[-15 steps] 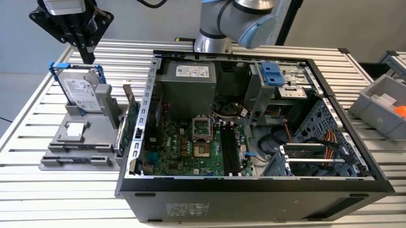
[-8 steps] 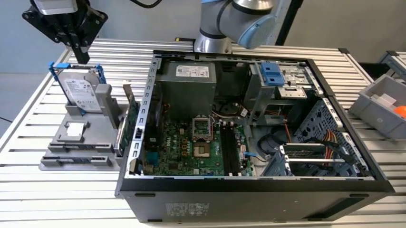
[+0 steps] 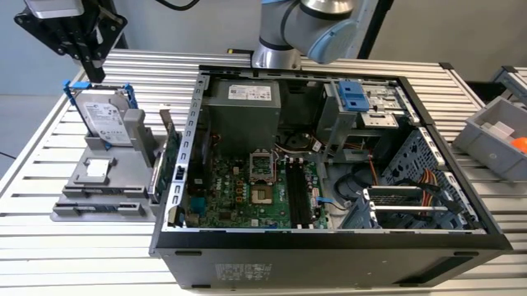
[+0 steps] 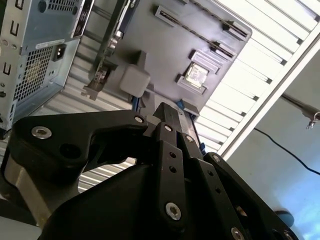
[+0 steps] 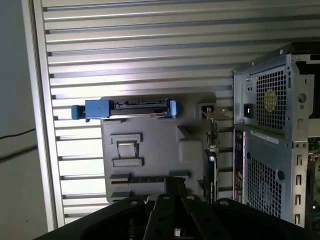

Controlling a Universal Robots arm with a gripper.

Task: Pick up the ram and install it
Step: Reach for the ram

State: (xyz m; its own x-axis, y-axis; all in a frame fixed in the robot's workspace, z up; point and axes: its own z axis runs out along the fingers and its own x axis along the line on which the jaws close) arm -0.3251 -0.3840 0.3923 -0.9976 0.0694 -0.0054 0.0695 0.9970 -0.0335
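Observation:
The ram (image 3: pixel 107 208) is a thin dark stick lying flat in the front slot of a grey holder (image 3: pixel 91 185) at the exterior view's left. In the first wrist view the ram (image 5: pixel 150 178) shows as a dark strip across the holder (image 5: pixel 155 140). My gripper (image 3: pixel 96 75) hangs high above the holder's far end, over the hard drive, well apart from the ram. Its black fingers look shut with nothing between them, and both wrist views show them pressed together as gripper (image 4: pixel 167 111) and gripper (image 5: pixel 175 184).
A silver hard drive in a blue frame (image 3: pixel 107 120) stands upright at the holder's back. A green card with a metal bracket (image 3: pixel 170 166) stands between the holder and the open computer case (image 3: pixel 329 240). Black memory slots (image 3: pixel 300 194) lie on the motherboard. A grey bin (image 3: pixel 498 139) sits at the right.

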